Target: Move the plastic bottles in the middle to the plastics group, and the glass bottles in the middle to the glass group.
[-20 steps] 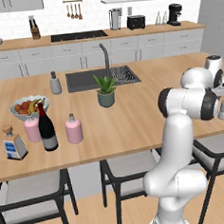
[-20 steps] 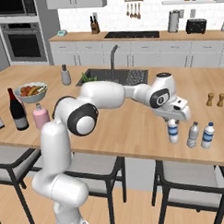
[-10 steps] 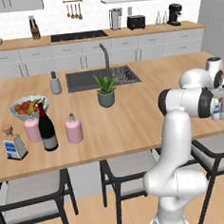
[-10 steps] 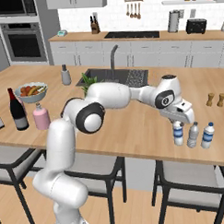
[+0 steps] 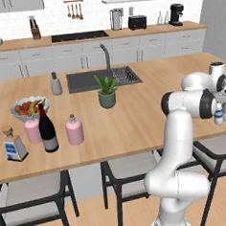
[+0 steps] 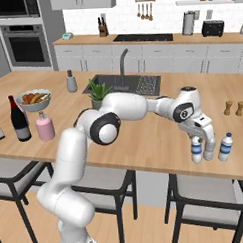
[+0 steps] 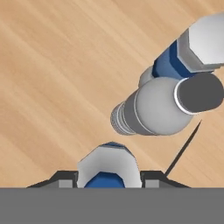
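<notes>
My gripper point(image 6: 196, 138) is at the counter's right front, shut on a small clear water bottle point(image 6: 196, 150) with a blue label band. In the hand view its blue cap point(image 7: 108, 165) sits between the two fingertips point(image 7: 61, 180). Right beside it stand two more water bottles of the plastics group point(image 6: 210, 148) point(image 6: 225, 146), seen from above in the hand view point(image 7: 157, 107). At the left, the near-black wine bottle point(image 5: 47, 130) and a pink bottle point(image 5: 74, 131) stand with the glass group. The glass group's other pink bottle point(image 5: 32, 130) and square cork-stoppered bottle point(image 5: 13, 145) stand left of them.
A fruit bowl point(image 5: 29, 107) sits behind the glass bottles. A potted plant point(image 5: 106, 92) stands before the sink point(image 5: 105, 79). Brown salt and pepper shakers point(image 6: 233, 108) stand behind the water bottles. Chairs line the counter's front edge.
The gripper has carried the water bottle a little right and downward, closer to the two water bottles. The bottles on the left have not moved.
</notes>
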You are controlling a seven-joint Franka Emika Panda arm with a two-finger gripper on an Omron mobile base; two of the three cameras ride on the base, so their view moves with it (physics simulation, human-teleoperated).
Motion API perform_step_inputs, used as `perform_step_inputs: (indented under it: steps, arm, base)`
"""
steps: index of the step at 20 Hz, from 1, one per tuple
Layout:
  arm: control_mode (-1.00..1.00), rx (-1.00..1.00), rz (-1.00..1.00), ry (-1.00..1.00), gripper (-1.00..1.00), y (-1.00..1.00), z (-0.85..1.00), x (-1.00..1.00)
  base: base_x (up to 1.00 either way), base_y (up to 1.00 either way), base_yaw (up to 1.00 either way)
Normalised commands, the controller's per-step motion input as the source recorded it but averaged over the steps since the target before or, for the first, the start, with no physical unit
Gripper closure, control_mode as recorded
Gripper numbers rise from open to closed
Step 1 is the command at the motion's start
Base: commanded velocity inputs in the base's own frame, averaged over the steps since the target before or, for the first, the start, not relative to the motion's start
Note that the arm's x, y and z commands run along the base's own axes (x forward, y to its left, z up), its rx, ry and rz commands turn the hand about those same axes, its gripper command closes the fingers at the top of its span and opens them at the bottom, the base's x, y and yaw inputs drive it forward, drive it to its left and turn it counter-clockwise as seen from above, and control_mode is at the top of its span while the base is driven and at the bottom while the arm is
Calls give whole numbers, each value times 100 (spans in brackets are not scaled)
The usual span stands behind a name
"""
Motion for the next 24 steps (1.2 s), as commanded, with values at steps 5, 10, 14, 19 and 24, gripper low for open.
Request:
perform_step_inputs:
  steps: [5, 10, 14, 19, 24]
  arm:
    - [-100, 0, -5, 0, 100, -6, -39, 0]
    - [-100, 0, -2, -4, 100, -12, -42, -5]
    - [-100, 0, 0, -7, 100, -27, -44, -26]
    - [-100, 0, 0, -3, -100, -19, -42, -22]
    - [-100, 0, 0, -7, -100, 9, -9, -1]
  base:
    - [0, 0, 0]
    - [0, 0, 0]
    - [0, 0, 0]
    - [0, 0, 0]
    - [0, 0, 0]
